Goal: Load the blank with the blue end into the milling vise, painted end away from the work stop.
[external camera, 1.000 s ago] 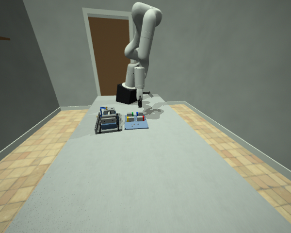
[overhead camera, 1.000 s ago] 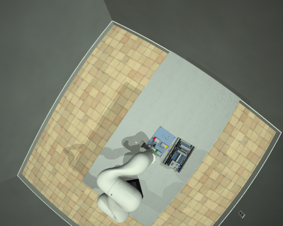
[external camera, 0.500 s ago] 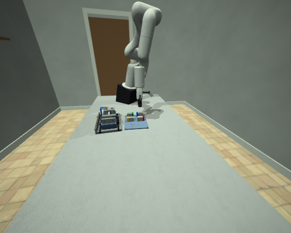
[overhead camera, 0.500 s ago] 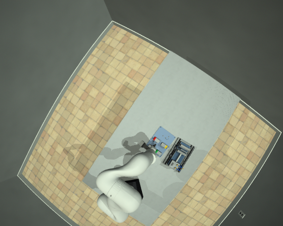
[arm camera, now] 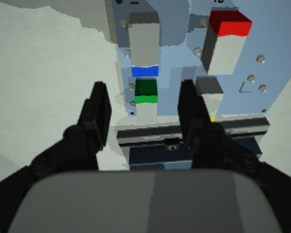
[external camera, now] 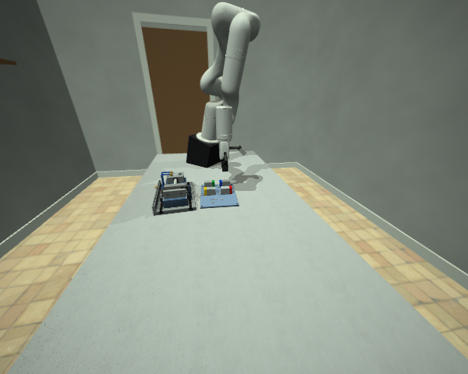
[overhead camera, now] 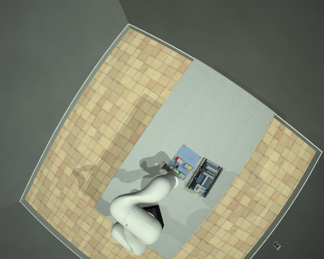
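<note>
Gripper above the infeed plate — nothing picked yet.

The gripper [arm camera: 145,113] hangs partly open and holds nothing, over the infeed plate [arm camera: 276,49]. The blue-ended blank [arm camera: 144,45] lies there end to end with the green-ended blank [arm camera: 146,99]; the red-ended blank [arm camera: 225,45] lies near. The vise [external camera: 172,195] has no blank in it — grasp, carry and seating all remain, I judge. Pale grey table [external camera: 242,273], tan tiled floor, grey walls, brown door [external camera: 173,80].
</note>
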Motion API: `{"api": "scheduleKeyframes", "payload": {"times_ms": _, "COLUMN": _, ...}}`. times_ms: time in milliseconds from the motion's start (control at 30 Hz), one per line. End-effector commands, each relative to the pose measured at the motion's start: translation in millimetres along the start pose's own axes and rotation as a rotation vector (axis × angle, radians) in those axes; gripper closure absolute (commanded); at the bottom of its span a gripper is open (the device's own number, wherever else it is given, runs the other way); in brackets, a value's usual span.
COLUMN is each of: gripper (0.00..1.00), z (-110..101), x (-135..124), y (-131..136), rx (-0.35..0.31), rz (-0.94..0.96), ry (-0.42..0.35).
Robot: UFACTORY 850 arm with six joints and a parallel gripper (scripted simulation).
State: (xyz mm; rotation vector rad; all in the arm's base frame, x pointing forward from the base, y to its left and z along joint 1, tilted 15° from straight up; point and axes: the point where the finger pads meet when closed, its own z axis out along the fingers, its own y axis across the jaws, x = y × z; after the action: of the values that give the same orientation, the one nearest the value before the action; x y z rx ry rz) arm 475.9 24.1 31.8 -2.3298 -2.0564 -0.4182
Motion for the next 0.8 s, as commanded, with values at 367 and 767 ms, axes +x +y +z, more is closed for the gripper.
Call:
{"api": "scheduleKeyframes", "payload": {"times_ms": 367, "gripper": 0.37, "z": -2, "x": 0, "y": 1, "rx": -0.001, "rz": 0.0, "ry": 0.0}}
{"api": "scheduleKeyframes", "payload": {"times_ms": 767, "gripper": 0.37, "z": 13, "x": 0, "y": 1, "rx": -0.001, "rz": 0.0, "ry": 0.0}}
